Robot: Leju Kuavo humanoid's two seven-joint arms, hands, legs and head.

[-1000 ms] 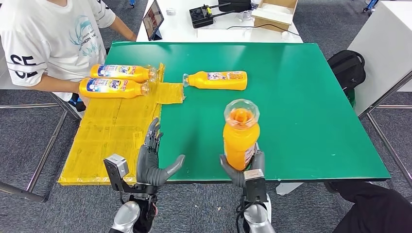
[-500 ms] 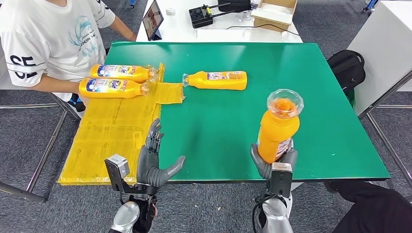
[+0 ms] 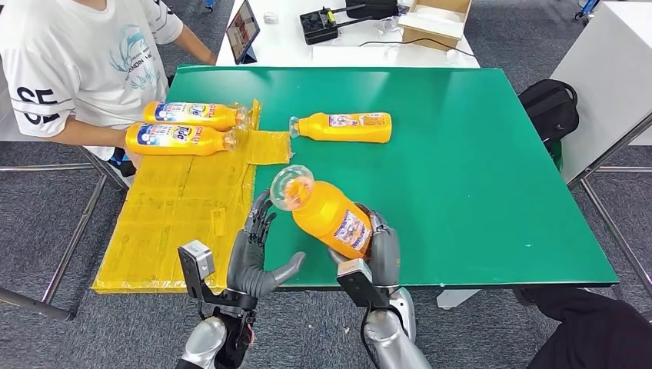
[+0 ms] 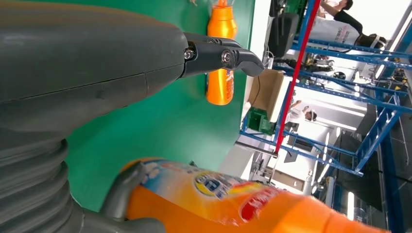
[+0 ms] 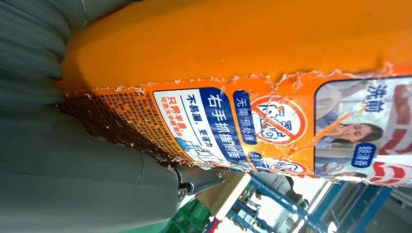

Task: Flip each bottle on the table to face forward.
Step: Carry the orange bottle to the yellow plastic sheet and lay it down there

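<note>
Above the table's near edge, the right hand (image 3: 378, 250) grips a tilted orange bottle (image 3: 327, 213).

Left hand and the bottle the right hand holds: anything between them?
Nothing. In the head view a bare strip of green table edge separates the open left hand from the tilted bottle gripped by the right hand.

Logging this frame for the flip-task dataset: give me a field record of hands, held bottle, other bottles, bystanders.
right hand: grips the held bottle by its lower body, above the green table
held bottle: tilted, clear cap toward the left hand, label side up
left hand: holds nothing, fingers apart, at the table's near edge
lone bottle: lying on the green top, cap pointing left
bottle pair: lying side by side on the yellow mat
person: at the table's far left corner, forearm beside the pair
</note>
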